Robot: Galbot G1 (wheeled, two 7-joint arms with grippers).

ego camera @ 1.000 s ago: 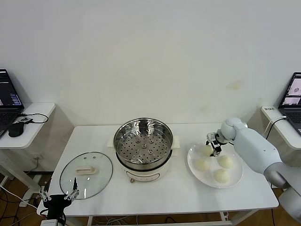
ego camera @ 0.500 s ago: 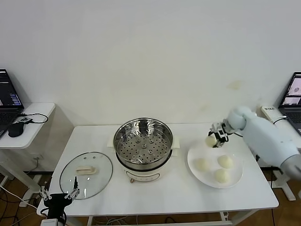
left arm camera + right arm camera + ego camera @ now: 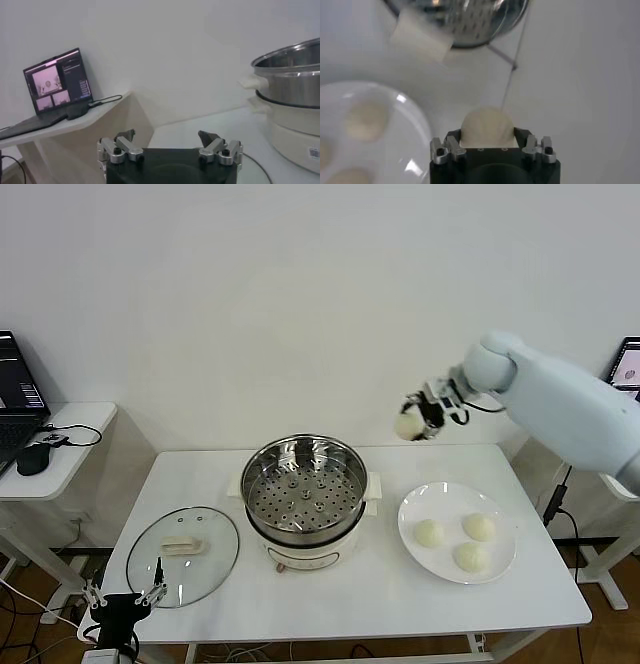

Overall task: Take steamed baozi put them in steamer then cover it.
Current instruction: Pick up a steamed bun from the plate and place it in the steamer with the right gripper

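Pincer, right: the right pincer point(image 3: 418, 416) is clamped on one bun point(image 3: 407, 425), raised high above the surface point(image 3: 380, 599); its wrist view shows the bun point(image 3: 486, 127) wedged between the two fingers.
Pincer, left: the left pincer point(image 3: 124, 599) is parked low at the near edge of the surface with its fingers spread apart and nothing between them.
Bun in hand: it hangs in the air, up and off to the plate side of the steamer point(image 3: 305, 497), between the steamer and the plate point(image 3: 410, 529) but not yet over the pot's mouth.
Steamer: below the right pincer and toward the robot's left; its holed steel tray is bare, no bun inside.
Plate: below the right pincer and slightly toward the robot; three buns lie on it, one point(image 3: 429, 533) nearest the steamer, one point(image 3: 479, 527) farther off, one point(image 3: 471, 557) nearest the robot.
Lid: the glass lid point(image 3: 183, 555) lies flat on the surface, well beyond the steamer from the right pincer, just ahead of the left pincer.
Done: one of four buns is picked up and off the plate.
Left: by my reading, carry this bun over the pot and set it on the tray, fetch the other three the same way, then put the lid on the steamer.
Stage: early, with nothing in the pot.
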